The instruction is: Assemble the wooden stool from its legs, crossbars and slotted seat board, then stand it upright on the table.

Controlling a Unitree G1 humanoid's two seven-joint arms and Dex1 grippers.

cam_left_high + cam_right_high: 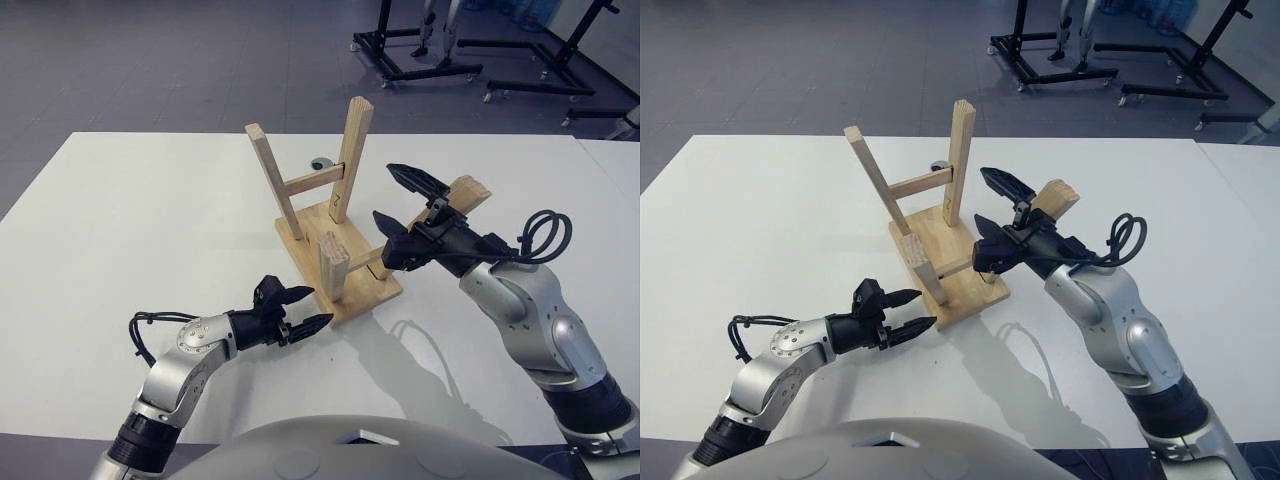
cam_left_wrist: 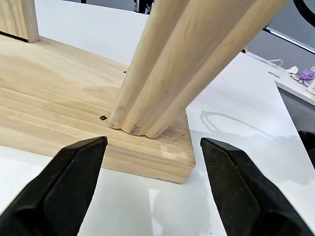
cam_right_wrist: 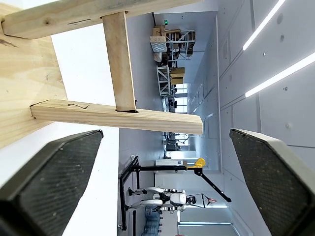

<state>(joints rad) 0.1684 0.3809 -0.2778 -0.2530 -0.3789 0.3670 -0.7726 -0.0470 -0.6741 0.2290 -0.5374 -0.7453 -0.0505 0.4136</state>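
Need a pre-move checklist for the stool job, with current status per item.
1. Left pincer open, at the near corner of the pale slotted wooden seat board: ok.
2. Right pincer open, holding nothing: ok.
3. Far wooden crossbar seated at both ends: ok.
4. Wooden leg behind the right pincer seated: cannot tell, base hidden.
5. Upright on the white table: not ok, board lies flat, other legs point up.

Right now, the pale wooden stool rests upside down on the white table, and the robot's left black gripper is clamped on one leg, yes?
No: the left black gripper is open and holds nothing, as the left wrist view shows. The pale wooden stool does rest upside down on the white table.
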